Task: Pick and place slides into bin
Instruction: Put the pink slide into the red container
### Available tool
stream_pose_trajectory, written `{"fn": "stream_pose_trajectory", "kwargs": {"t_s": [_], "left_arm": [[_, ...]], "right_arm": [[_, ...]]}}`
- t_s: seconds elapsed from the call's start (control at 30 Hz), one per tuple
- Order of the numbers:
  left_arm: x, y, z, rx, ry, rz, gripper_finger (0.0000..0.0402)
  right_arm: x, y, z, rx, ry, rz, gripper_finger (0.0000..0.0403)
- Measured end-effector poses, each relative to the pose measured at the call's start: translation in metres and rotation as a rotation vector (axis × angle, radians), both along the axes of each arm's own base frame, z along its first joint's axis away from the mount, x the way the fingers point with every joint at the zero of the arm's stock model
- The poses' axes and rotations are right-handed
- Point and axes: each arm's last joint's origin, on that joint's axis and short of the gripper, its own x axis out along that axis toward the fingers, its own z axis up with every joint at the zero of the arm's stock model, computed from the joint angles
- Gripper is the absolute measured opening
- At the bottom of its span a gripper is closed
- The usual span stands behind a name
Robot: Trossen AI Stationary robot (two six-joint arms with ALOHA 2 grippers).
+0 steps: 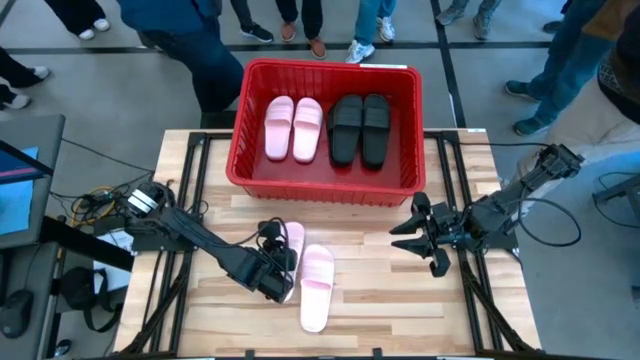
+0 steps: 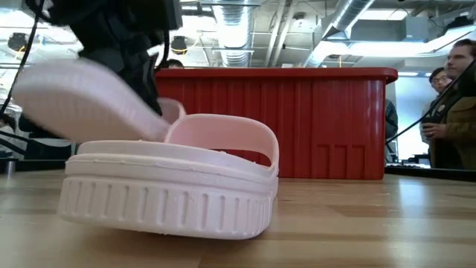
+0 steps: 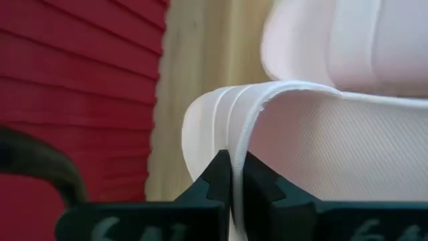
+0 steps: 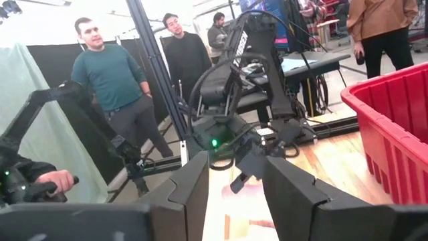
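The red bin [image 1: 238,150] stands at the table's far middle, with two pink slides [image 1: 293,128] and two black slides [image 1: 360,128] lying flat in it. Two more pink slides are on the near table. One [image 1: 317,287] rests on its sole. The other [image 1: 294,238] is beside it on the left, with my left gripper [image 1: 280,278] shut on it. In the low view this slide [image 2: 78,100] shows tilted behind the resting one [image 2: 171,186]. My right gripper [image 1: 408,236] hangs open above the table's right side, touching nothing. My left gripper pinches a thin arched edge of the pink slide, seemingly its strap [image 3: 235,144], between its two fingers, one on the grooved outer face and one on the textured inner face. It comes slanting down from the table's left. The slide is tilted with one end raised [image 2: 44,89]; its lower part is hidden.
Several people stand beyond the table's far edge and at its right [image 1: 590,60]; more show in the right wrist view [image 4: 110,80]. Cables and equipment [image 1: 110,205] lie at the left edge. Bare wood [image 1: 400,310] shows near the front right.
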Motion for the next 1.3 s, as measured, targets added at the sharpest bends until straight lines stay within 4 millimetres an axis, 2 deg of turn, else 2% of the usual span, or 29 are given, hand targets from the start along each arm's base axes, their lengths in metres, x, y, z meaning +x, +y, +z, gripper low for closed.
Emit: {"fn": "stream_pose_trajectory", "kwargs": {"t_s": [0.4, 0.8, 1.07, 1.3], "left_arm": [[-0.027, 0.016, 0.065, -0.045, -0.183, 0.019, 0.0000], [-0.040, 0.022, 0.099, -0.062, -0.268, -0.025, 0.0000], [-0.036, 0.020, 0.148, 0.013, -0.325, -0.091, 0.0000], [-0.046, 0.033, 0.187, 0.117, -0.285, -0.108, 0.0000]], "right_arm": [[0.000, 0.000, -0.001, -0.007, 0.006, 0.000, 0.0127], [0.000, 0.000, -0.001, -0.007, 0.006, 0.000, 0.0127], [0.000, -0.001, 0.001, 0.003, -0.009, -0.004, 0.0127], [0.002, -0.003, 0.003, 0.013, -0.023, -0.020, 0.0127]]}}
